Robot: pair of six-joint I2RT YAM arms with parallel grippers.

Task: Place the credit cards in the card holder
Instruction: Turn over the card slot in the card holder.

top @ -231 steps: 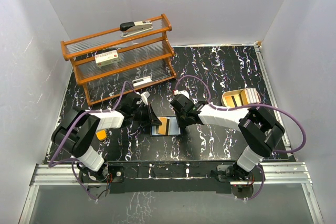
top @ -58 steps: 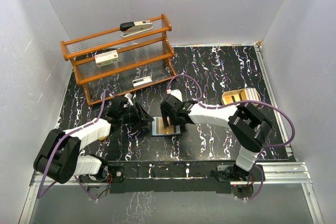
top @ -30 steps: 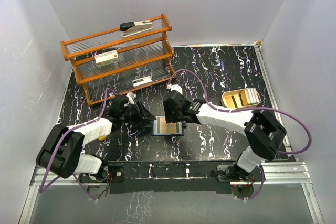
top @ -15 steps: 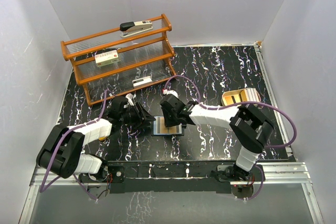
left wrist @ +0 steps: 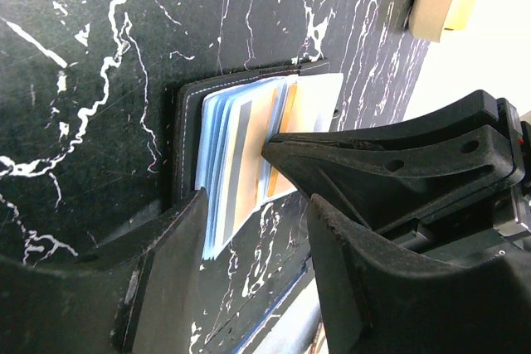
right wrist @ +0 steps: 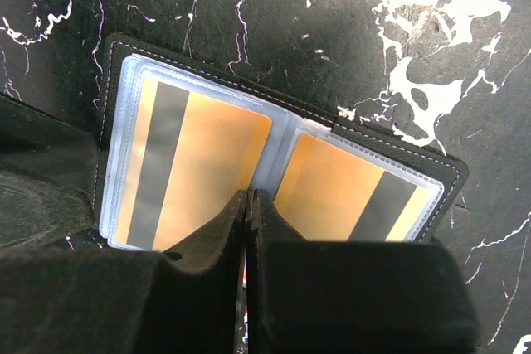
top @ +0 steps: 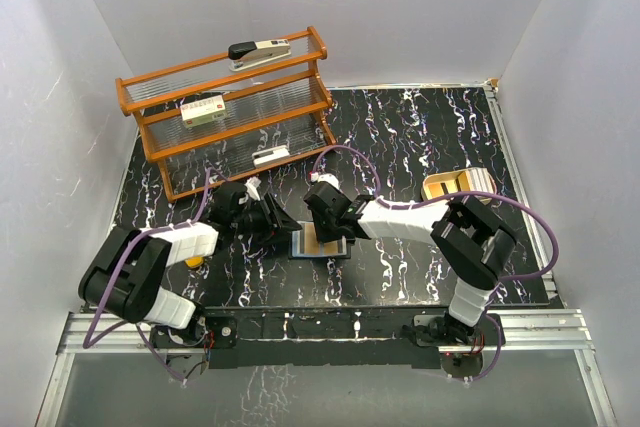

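Where the two arms meet just below the middle of the overhead view, the holder (top: 320, 248) lies open on the table (top: 420, 137). In the right wrist view its clear pockets each show an orange card with a dark stripe: the left card (right wrist: 199, 167) in the left half of the frame and the right card (right wrist: 340, 196) in the right half. The right gripper (right wrist: 247, 205) has its fingers pressed together, with the tips at the fold between the two halves. The left gripper (left wrist: 257, 217) stands spread at the bottom of its own view. One finger lies over the holder's dark cover edge, and the fanned leaves sit just beyond the gap. Whether that finger touches the cover cannot be told. A tray (top: 458, 187) sits at the right and a rack (top: 230, 112) at the upper left.
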